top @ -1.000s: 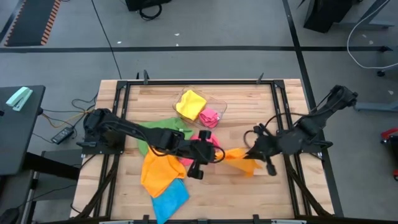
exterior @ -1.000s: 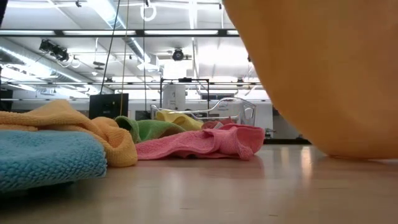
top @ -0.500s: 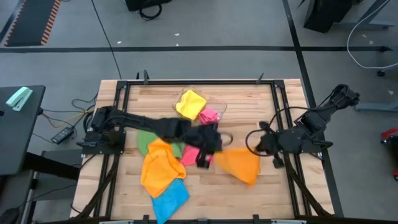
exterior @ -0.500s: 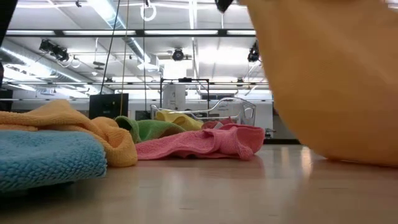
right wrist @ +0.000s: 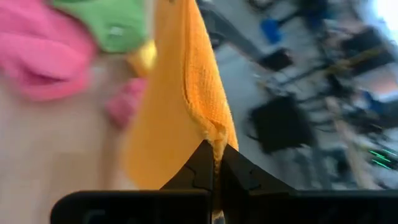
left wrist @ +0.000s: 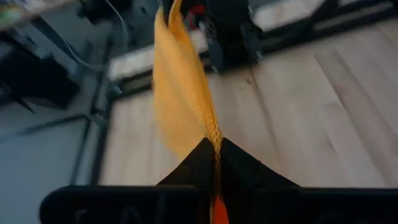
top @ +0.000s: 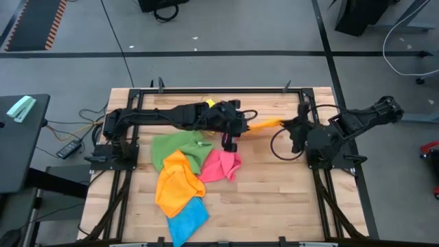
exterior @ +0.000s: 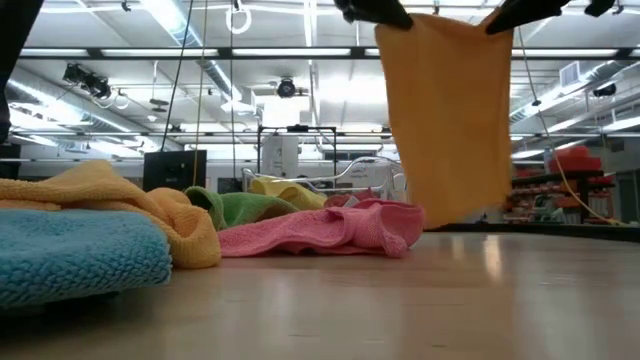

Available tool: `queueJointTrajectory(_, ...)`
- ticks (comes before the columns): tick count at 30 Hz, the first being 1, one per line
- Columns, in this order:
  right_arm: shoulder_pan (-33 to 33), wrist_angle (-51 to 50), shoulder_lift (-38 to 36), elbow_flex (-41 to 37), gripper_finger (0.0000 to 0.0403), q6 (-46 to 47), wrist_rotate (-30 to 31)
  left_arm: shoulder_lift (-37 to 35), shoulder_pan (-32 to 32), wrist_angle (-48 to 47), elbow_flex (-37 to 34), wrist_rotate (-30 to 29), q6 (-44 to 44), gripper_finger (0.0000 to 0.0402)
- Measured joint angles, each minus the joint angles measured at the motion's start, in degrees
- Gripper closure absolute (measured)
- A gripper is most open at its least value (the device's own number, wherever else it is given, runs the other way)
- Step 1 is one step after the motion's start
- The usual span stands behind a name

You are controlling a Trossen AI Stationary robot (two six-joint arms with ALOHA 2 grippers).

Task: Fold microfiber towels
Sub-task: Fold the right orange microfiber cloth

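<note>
While both arms meet near the upper middle of the high view, the orange towel is stretched in the air between them, its top edge running left to right. The left gripper pinches one corner and the right gripper clenches the other (neither arm is nearer). The cloth hangs clear of the table, right of the pink towel, so lowering it flat looks like the next need.

Bright even overhead light; ceiling strips glare in low view; wrist views motion-blurred; shadows faint

Wooden table, towels on it
</note>
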Motion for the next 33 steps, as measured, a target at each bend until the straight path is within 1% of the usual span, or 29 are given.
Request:
queueJointTrajectory(3,0.04,-0.01,2.16,-1.04,0.0388,1.82,-9.01,1.47,-1.57,-1.82,-2.14,1.16,-2.57,0.0384)
queueJointTrajectory(6,0.18,0.88,5.56,-4.21,0.0388,7.65,-17.94,4.13,-4.20,-1.20,-3.73,3.09,-3.98,0.0392)
queueJointTrajectory(8,1.02,2.33,8.33,-6.90,0.0388,11.45,-23.44,6.04,-6.43,-0.43,-4.28,3.50,-4.64,0.0391)
queueJointTrajectory(10,3.09,3.28,11.59,-8.86,0.0388,15.36,-27.27,8.53,-8.72,-0.12,-4.41,3.61,-5.06,0.0381)
queueJointTrajectory(13,7.07,3.90,15.96,-9.55,0.0388,20.42,-29.19,11.59,-12.06,1.74,-4.52,3.88,-5.65,0.0365)
queueJointTrajectory(15,9.47,5.12,18.84,-9.65,0.0388,22.95,-29.79,12.98,-14.05,1.57,-4.49,3.88,-5.67,0.0360)
queueJointTrajectory(16,10.61,6.45,20.13,-9.65,0.0388,23.69,-30.33,13.72,-14.82,3.57,-4.35,3.93,-6.06,0.0360)
queueJointTrajectory(18,12.60,8.32,22.76,-9.65,0.0388,24.33,-31.51,15.12,-16.27,3.00,-4.52,4.07,-6.47,0.0363)
queueJointTrajectory(22,15.81,11.51,28.27,-9.67,0.0388,24.96,-34.89,17.01,-18.26,7.17,-4.42,4.32,-8.77,0.0375)
queueJointTrajectory(24,17.43,13.54,30.66,-9.63,0.0388,25.50,-36.02,17.36,-18.95,6.90,-4.47,4.39,-9.43,0.0380)
queueJointTrajectory(26,18.40,15.90,32.34,-9.63,0.0388,27.06,-36.48,18.31,-19.66,8.54,-4.41,4.72,-10.65,0.0383)
queueJointTrajectory(28,19.15,18.20,33.55,-9.63,0.0388,29.08,-36.79,18.63,-20.39,7.73,-4.63,4.84,-11.98,0.0383)
queueJointTrajectory(30,19.78,20.70,34.25,-9.63,0.0388,31.07,-37.33,19.29,-20.94,9.69,-4.39,5.40,-13.60,0.0380)
queueJointTrajectory(32,20.36,23.69,34.86,-9.63,0.0388,33.18,-39.01,19.56,-21.78,9.05,-4.52,6.73,-15.49,0.0376)
queueJointTrajectory(33,20.75,25.53,35.05,-9.63,0.0388,33.97,-40.26,20.02,-22.07,10.29,-4.52,8.16,-16.62,0.0375)
